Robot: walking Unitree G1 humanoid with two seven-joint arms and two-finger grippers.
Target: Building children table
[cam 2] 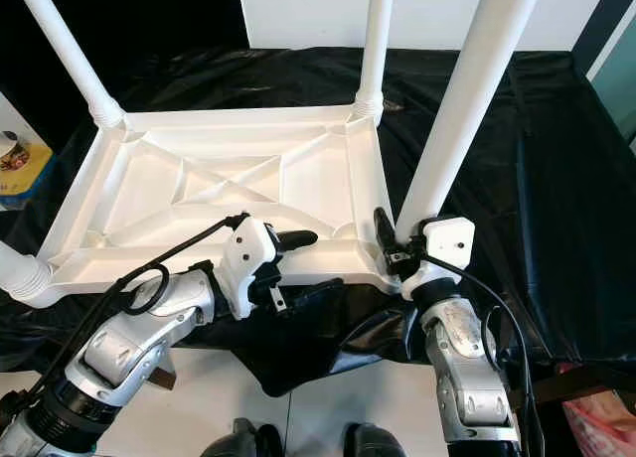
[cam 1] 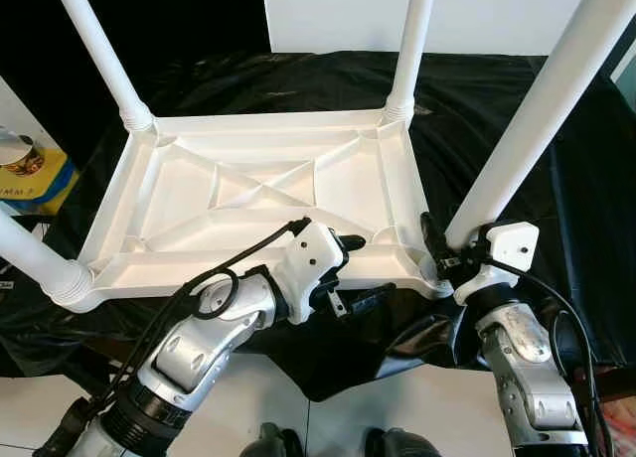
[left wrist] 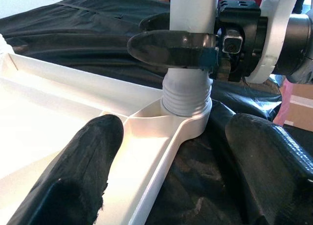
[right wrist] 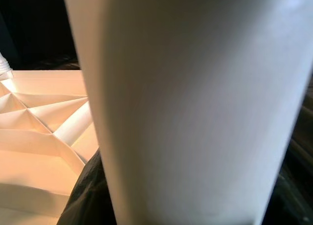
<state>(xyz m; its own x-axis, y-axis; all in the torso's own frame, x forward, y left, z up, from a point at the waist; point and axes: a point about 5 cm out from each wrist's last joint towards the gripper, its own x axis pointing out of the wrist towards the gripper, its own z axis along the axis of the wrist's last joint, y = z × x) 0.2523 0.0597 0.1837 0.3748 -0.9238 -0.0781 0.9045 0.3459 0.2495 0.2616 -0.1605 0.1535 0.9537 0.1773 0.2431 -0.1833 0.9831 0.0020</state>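
Note:
A white plastic tabletop (cam 1: 189,194) lies upside down on a black cloth, a white leg standing at each corner. My right gripper (cam 1: 444,246) is shut on the near right leg (cam 1: 537,109) just above its threaded socket (left wrist: 186,95); one black finger (left wrist: 171,41) wraps across the leg. That leg (right wrist: 190,107) stands right in front of the right wrist camera. My left gripper (cam 1: 363,270) is open and straddles the tabletop's near rim beside that corner, one finger (left wrist: 83,171) over the inside and the other (left wrist: 269,161) over the cloth.
The black cloth (cam 1: 556,258) covers the work surface and hangs over its near edge. A yellow box (cam 1: 45,179) sits at the left. A white panel (cam 1: 338,15) stands at the back. My feet (cam 1: 273,442) show on the pale floor below.

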